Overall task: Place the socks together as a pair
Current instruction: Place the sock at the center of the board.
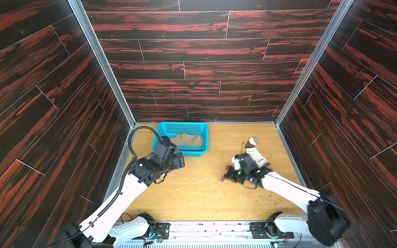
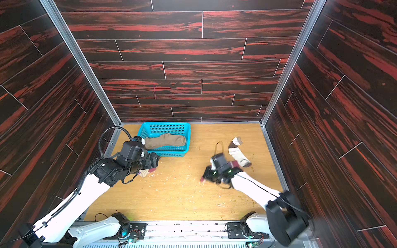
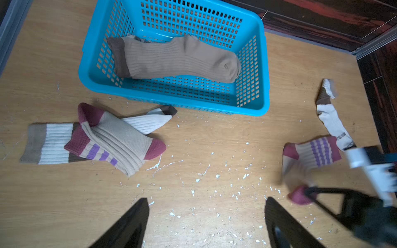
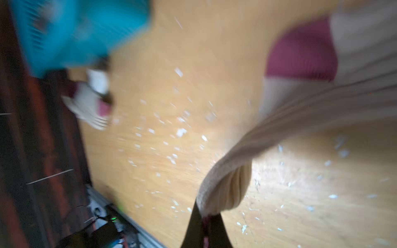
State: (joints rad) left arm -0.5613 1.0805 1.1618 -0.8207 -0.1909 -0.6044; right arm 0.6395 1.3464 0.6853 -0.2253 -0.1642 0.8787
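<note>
Near the basket, a maroon-beige sock with purple stripes (image 3: pixel 116 139) lies across a white sock with brown bands (image 3: pixel 49 143). My left gripper (image 3: pixel 207 214) hovers open over bare floor in front of them, holding nothing. My right gripper (image 4: pixel 206 223) is shut on the matching maroon-beige sock (image 4: pixel 279 128), which hangs stretched and blurred above the floor (image 3: pixel 311 158). A second white sock with brown bands (image 1: pixel 256 154) lies just behind the right gripper (image 1: pixel 227 175). A plain tan sock with a brown cuff (image 3: pixel 176 58) rests in the basket.
The blue plastic basket (image 1: pixel 182 126) stands at the back left against the wall. Dark wood-pattern walls close in the tabletop on three sides. White flecks are scattered over the wooden floor (image 3: pixel 204 171) between the two arms.
</note>
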